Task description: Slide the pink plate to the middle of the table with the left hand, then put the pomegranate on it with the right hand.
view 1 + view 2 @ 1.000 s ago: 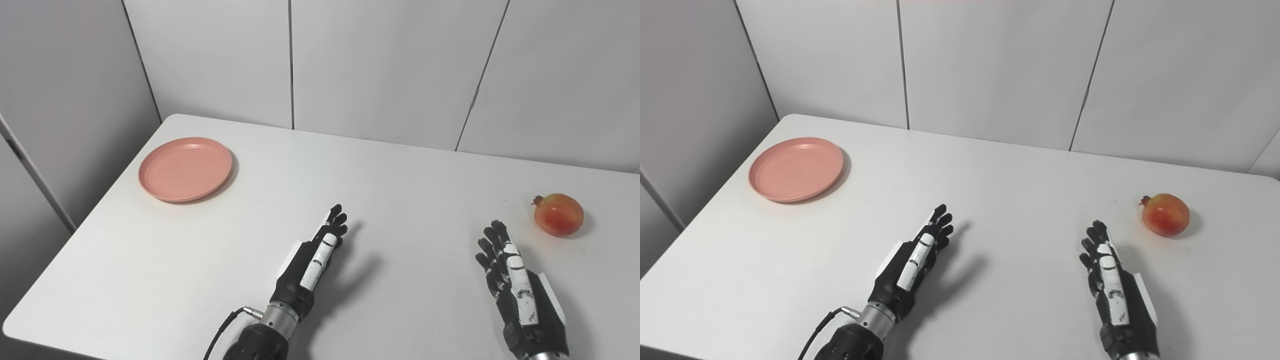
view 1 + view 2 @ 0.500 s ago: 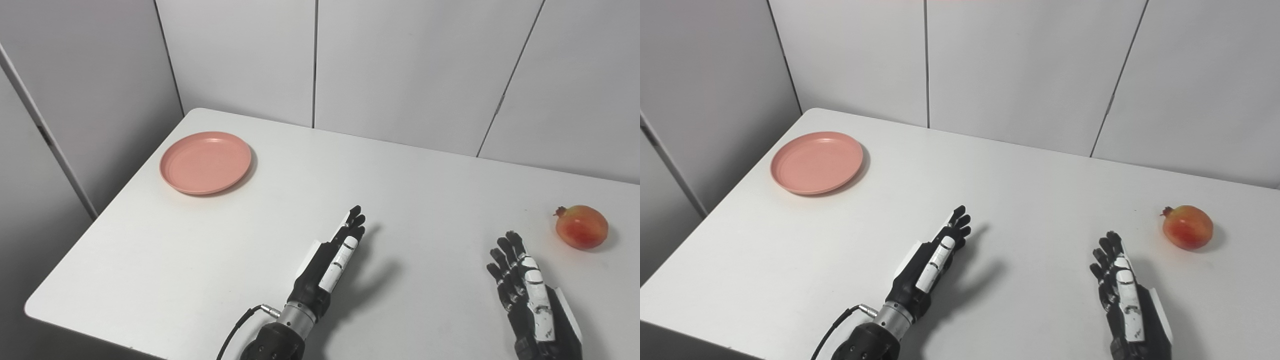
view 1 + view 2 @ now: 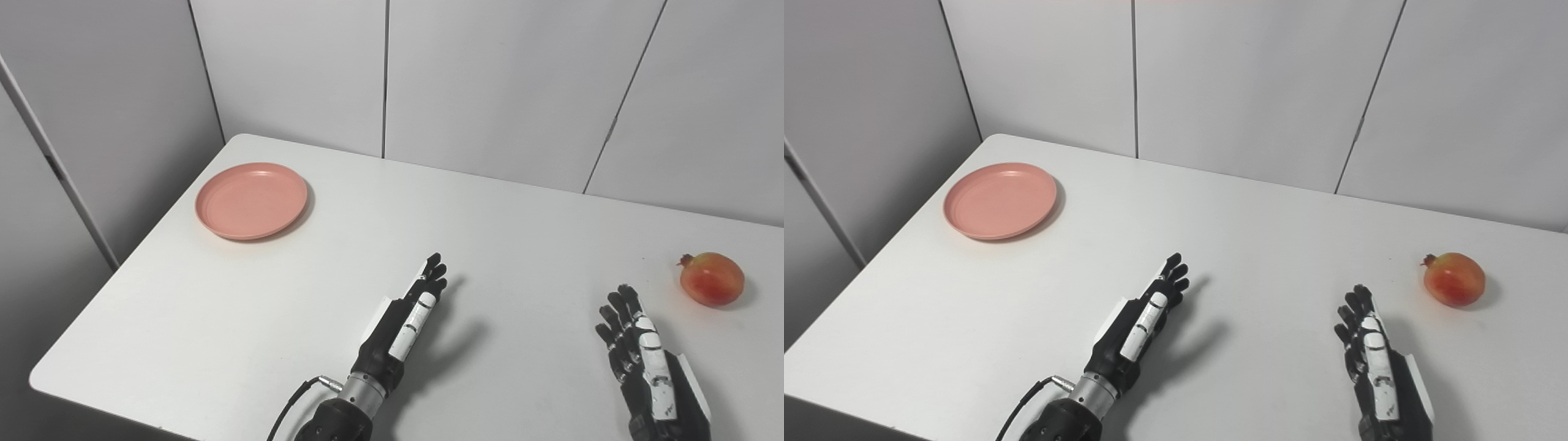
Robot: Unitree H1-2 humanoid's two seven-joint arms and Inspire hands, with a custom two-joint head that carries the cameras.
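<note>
Left hand (image 3: 407, 315) empty, pink plate (image 3: 251, 200) well apart.

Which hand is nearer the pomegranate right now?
The right hand: its fingertips point forward, the pomegranate just to the right of them, not touching. The left hand sits mid-table, farther off.

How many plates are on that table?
1. The pink plate lies empty near the table's far left corner, apart from both hands and the pomegranate. Nothing could hide another.
</note>
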